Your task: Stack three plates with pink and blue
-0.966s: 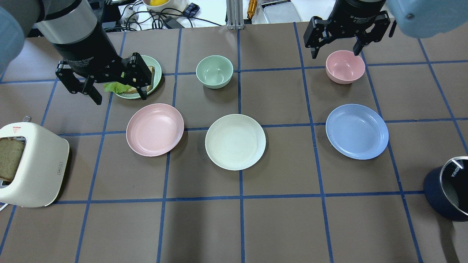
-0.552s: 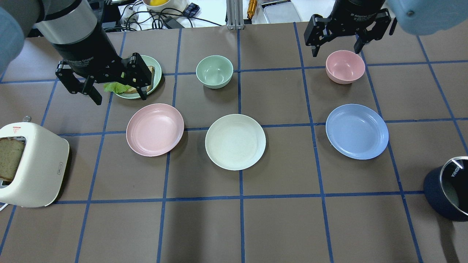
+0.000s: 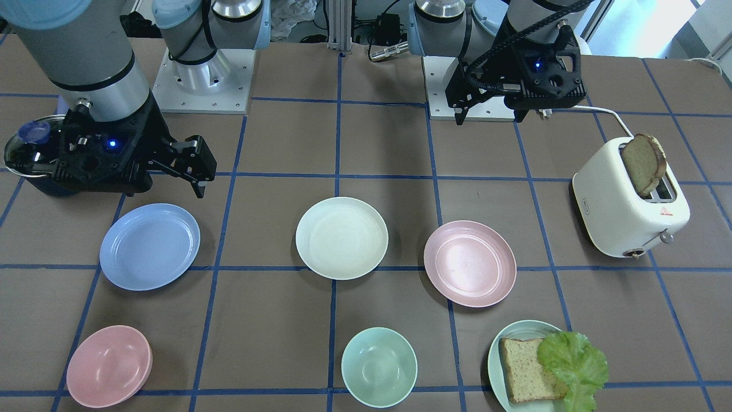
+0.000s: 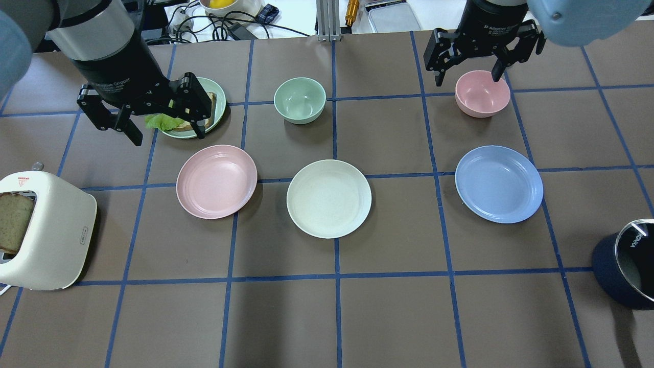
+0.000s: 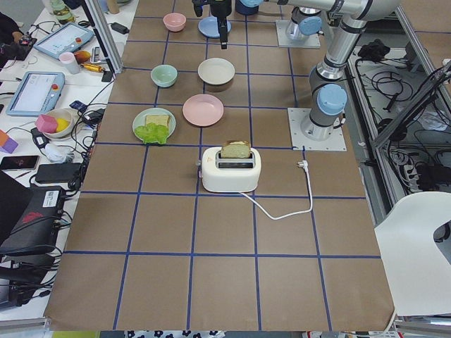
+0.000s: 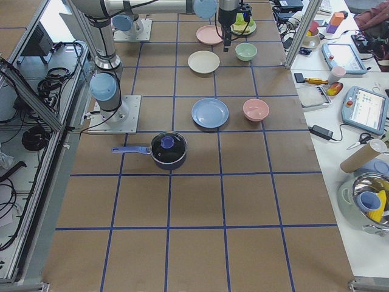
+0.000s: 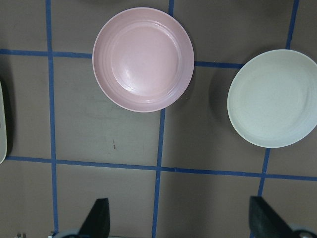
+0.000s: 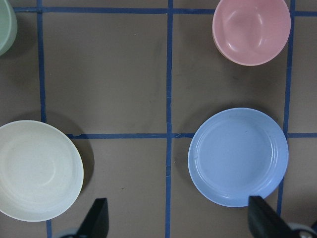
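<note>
Nothing is stacked yet. The pale pink shallow round plate (image 4: pixel 216 181), the cream-white round plate (image 4: pixel 328 198) and the light blue round plate (image 4: pixel 498 184) lie apart in a row on the brown gridded counter (image 4: pixel 388 317), cream in the middle. The left pincer (image 4: pixel 168 137) hangs over bare counter near the pink plate, and the right pincer (image 4: pixel 467 81) hangs over bare counter between the cream and blue plates. Both are spread wide and hold nothing (the wrist views show bare fingers). The step looks like an approach. Each plate lies flat, so put one finger inside the raised rim and one outside. Lift level, clear the cream rim, centre, then let go.
</note>
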Action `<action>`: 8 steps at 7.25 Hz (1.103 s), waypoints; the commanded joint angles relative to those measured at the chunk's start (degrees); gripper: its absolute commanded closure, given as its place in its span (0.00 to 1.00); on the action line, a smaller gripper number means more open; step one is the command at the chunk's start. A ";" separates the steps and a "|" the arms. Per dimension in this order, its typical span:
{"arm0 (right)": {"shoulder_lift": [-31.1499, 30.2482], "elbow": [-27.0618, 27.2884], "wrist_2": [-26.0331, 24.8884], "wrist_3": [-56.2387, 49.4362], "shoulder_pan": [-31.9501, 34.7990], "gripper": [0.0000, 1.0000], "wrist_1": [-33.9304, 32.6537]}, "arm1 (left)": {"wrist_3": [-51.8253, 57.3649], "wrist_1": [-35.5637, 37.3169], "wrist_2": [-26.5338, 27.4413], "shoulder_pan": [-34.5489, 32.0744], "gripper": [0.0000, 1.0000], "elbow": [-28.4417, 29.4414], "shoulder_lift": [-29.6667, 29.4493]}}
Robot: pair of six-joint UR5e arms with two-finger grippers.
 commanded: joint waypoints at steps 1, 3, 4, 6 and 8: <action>3.50 0.99 0.25 -0.33 -5.45 0.00 0.12 | 1.61 0.37 -0.31 0.07 0.00 0.22 -0.37; 5.10 4.93 0.00 -4.45 -10.49 0.00 -4.15 | 1.79 0.37 -0.31 0.42 0.00 -0.65 -0.54; 5.28 7.65 -1.75 -6.90 -13.03 0.00 -5.84 | 2.14 0.98 -0.05 0.51 0.00 -0.83 -3.16; 4.23 11.97 -4.93 -12.26 -18.91 0.00 -9.80 | 4.85 7.90 0.57 0.42 0.00 -2.23 -10.18; 5.45 17.92 -4.23 -15.43 -22.35 0.00 -18.29 | 4.87 22.80 0.48 0.25 0.00 -9.75 -15.72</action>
